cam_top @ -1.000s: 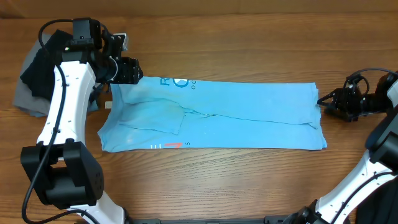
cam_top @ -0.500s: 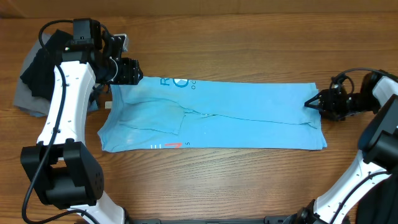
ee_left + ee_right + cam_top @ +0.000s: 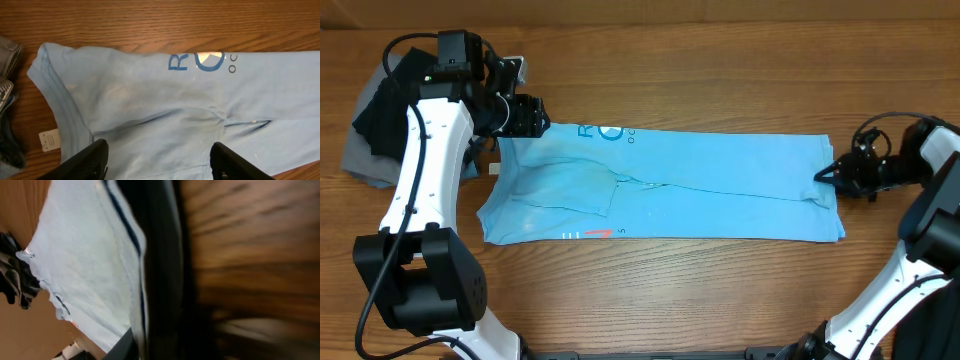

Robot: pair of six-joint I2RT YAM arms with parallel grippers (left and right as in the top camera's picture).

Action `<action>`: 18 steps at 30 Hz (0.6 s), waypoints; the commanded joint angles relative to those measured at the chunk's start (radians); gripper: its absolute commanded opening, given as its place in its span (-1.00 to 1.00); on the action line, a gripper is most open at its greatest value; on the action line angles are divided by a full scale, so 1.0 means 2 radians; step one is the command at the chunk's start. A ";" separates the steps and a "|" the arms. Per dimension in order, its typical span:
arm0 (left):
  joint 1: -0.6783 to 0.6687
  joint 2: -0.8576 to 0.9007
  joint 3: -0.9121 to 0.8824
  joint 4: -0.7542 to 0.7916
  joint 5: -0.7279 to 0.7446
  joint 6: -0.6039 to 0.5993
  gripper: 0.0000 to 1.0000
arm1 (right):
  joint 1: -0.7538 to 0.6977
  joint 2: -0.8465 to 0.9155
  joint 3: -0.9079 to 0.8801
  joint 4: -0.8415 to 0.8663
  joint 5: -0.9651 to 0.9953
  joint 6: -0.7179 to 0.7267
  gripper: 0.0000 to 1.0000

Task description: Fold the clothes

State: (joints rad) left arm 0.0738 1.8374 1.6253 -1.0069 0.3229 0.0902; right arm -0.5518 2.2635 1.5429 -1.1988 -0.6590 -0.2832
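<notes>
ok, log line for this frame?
left gripper: open over T-shirt collar end | right gripper: at hem, grip unclear | T-shirt: flat

surface: wooden table (image 3: 720,80) | centre: light blue T-shirt (image 3: 720,190) lying flat | left end: black and grey garments (image 3: 370,120) heaped

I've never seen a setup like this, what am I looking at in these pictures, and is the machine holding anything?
These are two robot arms at a wooden table, each ending in a two-finger claw. One picture looks down from above; the other two come from small cameras on the wrists, giving close-ups. A light blue T-shirt lies spread flat, with black and grey clothes heaped beside one end. The left claw hangs open over the shirt's lettered end, holding nothing. The right claw is at the shirt's opposite edge; its close-up is blurred, so I cannot tell whether it has gripped the cloth.
</notes>
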 commanded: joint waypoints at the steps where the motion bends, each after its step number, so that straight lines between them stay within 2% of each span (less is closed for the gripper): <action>1: 0.002 -0.014 0.010 -0.001 0.010 0.015 0.34 | -0.011 -0.013 -0.008 0.009 0.084 0.022 -0.63; 3: 0.002 -0.014 0.011 -0.001 0.009 0.015 0.34 | -0.010 -0.043 -0.008 0.010 0.084 0.032 -0.66; 7: 0.003 -0.016 0.019 -0.004 0.009 0.015 0.33 | -0.003 -0.099 -0.008 0.010 0.100 0.064 -0.92; 10: 0.003 -0.018 0.028 -0.008 0.009 0.015 0.33 | 0.004 -0.129 -0.008 0.008 0.124 0.090 -0.92; 18: 0.002 -0.018 0.038 -0.019 0.010 0.015 0.32 | 0.015 -0.145 -0.019 0.011 0.135 0.090 -0.92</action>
State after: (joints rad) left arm 0.0738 1.8347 1.6760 -1.0344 0.3229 0.0902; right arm -0.5228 1.9800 1.5280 -1.1873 -0.4179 -0.1196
